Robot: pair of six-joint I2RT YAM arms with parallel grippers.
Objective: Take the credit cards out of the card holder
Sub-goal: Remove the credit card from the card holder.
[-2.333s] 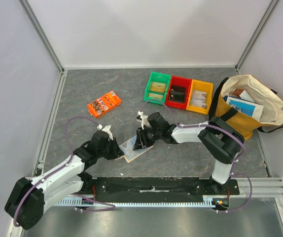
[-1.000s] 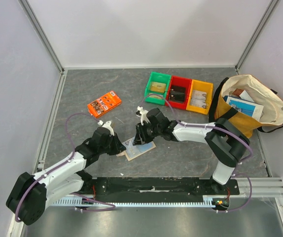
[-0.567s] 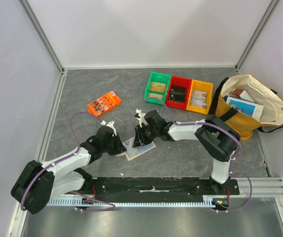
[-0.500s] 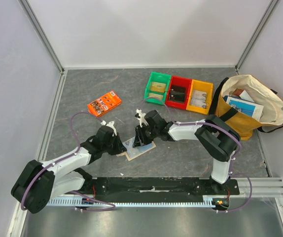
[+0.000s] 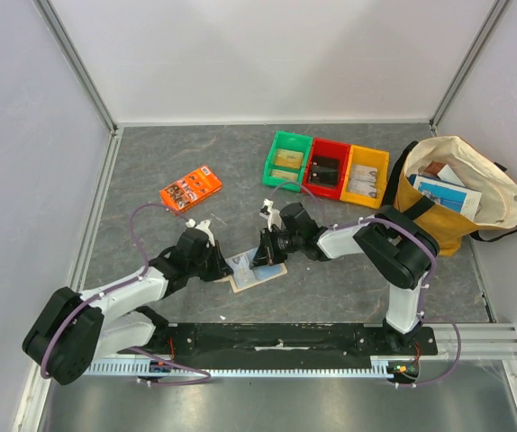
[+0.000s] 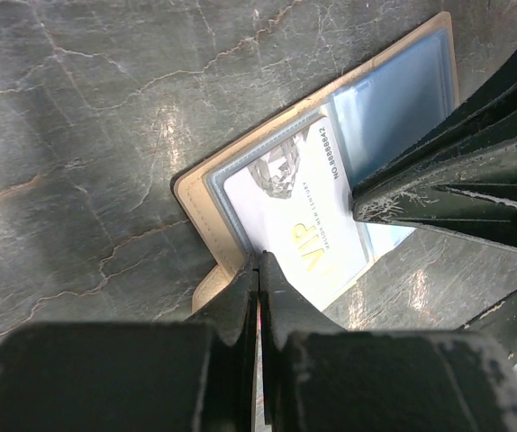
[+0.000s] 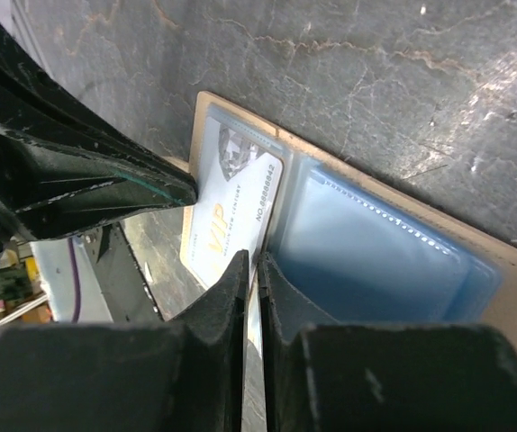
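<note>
Nearest to the arms' bases, the left claw [image 6: 258, 263] is reaching low over the grey table [image 5: 150, 153]. Its two fingers are pressing together, with only a hair of a slit between them. Its tip is touching the near left edge of the card holder [image 6: 195, 193], which is lying open and flat between the two arms. Whether some thin edge is sitting inside the slit, I cannot tell.

In the holder's left half a white credit card [image 6: 285, 220] with gold letters is lying face up. Its long axis is running away from the bases, so it is lying crosswise to the line between the two claws.

Just beyond, the right claw [image 7: 251, 261] is pointing in from the other side. Its fingers are standing almost together, and the tip is resting at the card's other long edge, beside the fold and the bluish pocket [image 7: 376, 256] of the right half. So the card is sitting directly between both tips, about equally near to each. I am judging that the coming move depends on which edge of the card is free, and the views are not showing this.

Farther back, an orange packet [image 5: 189, 188], three coloured bins [image 5: 328, 168] and a cloth bag [image 5: 457, 207] are standing well apart from the work.
</note>
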